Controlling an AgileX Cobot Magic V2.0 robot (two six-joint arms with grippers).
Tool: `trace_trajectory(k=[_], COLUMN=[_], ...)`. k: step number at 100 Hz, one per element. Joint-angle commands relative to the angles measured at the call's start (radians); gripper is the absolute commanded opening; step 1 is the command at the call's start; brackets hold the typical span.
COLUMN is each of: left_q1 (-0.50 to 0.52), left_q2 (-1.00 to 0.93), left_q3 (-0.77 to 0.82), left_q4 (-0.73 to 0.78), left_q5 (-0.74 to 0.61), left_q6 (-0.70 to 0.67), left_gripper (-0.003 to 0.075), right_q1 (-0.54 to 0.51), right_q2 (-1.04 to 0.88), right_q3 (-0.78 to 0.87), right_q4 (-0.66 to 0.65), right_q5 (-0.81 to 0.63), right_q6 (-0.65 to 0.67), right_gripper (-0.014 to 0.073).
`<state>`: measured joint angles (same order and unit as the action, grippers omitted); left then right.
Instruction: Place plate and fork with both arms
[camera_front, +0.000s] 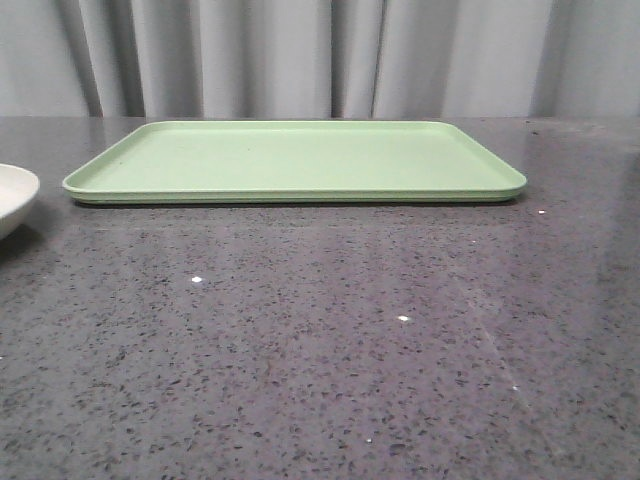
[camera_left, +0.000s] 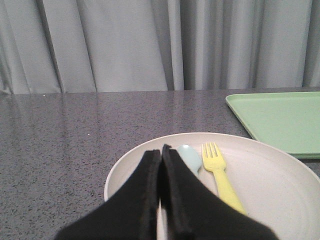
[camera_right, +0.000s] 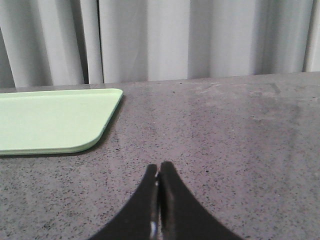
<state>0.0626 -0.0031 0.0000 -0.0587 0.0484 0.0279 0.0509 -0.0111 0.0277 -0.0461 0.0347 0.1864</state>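
Left wrist: fork (camera_left: 220, 172) seemingly beside closed jaws

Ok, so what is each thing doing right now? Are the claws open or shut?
left gripper: shut, empty, over the plate
right gripper: shut, empty, above bare table
plate: on the table, holding fork and spoon
fork: lying flat in the plate
spoon: beside the fork, partly hidden
tray: flat, nothing on it

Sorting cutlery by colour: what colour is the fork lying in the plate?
Yellow. The fork shows best in the left wrist view, beside a pale blue spoon.
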Motion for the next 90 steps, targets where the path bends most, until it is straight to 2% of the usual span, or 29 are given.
trace_trajectory(k=[1,90], left_q1=[0.002,0.002], left_q2=[-0.031,-0.031], left_q3=[0.012,0.010], left_q4=[-0.009,0.003], left_q5=[-0.082,-0.097], left_q6=[-0.008,-0.008], left_gripper=[-0.0020,-0.0020], right_q1=[-0.005,-0.005], right_q2=[-0.023,-0.023], right_q3=[-0.006,-0.008], right_q4=[-0.011,-0.011], right_q5=[-0.085,-0.110], right_q6=[-0.011,-0.011], right_gripper=[-0.0039,-0.0039])
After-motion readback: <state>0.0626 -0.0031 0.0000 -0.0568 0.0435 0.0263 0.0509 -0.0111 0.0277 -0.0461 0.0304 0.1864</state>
